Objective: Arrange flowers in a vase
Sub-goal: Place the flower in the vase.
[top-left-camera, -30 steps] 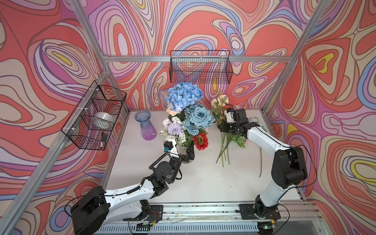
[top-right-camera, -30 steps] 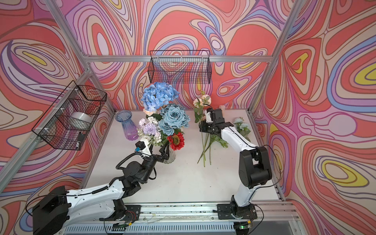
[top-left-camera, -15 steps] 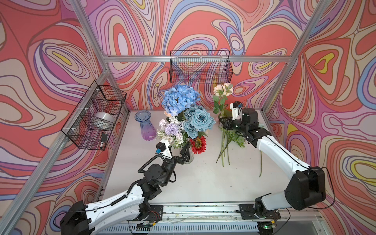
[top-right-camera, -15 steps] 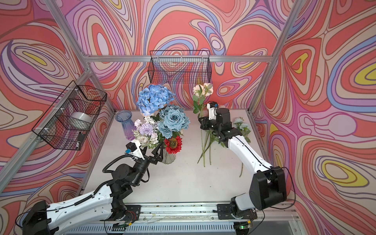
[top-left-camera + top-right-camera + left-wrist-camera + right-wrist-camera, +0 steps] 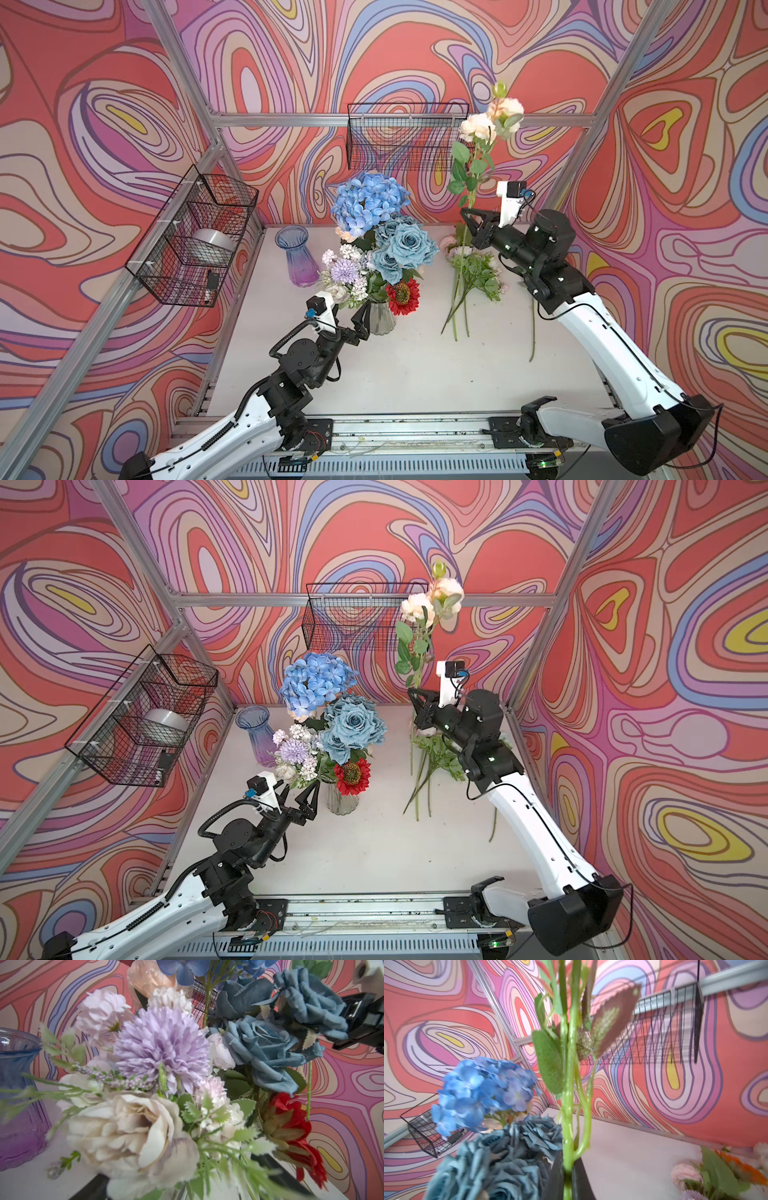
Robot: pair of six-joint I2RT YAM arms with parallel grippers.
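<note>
The right gripper (image 5: 468, 215) pinches the stem of a peach rose (image 5: 478, 126) and holds it up straight over the pile (image 5: 473, 270) of flowers on the table (image 5: 415, 374), so I think the step is carrying one more flower to the vase (image 5: 381, 319). The vase stands in the middle, full already, and the left gripper (image 5: 301, 793) is just beside it with fingers (image 5: 312, 798) spread, holding nothing. Next the rose must go across and its stem end must slip down between the other stems without tipping the vase.
</note>
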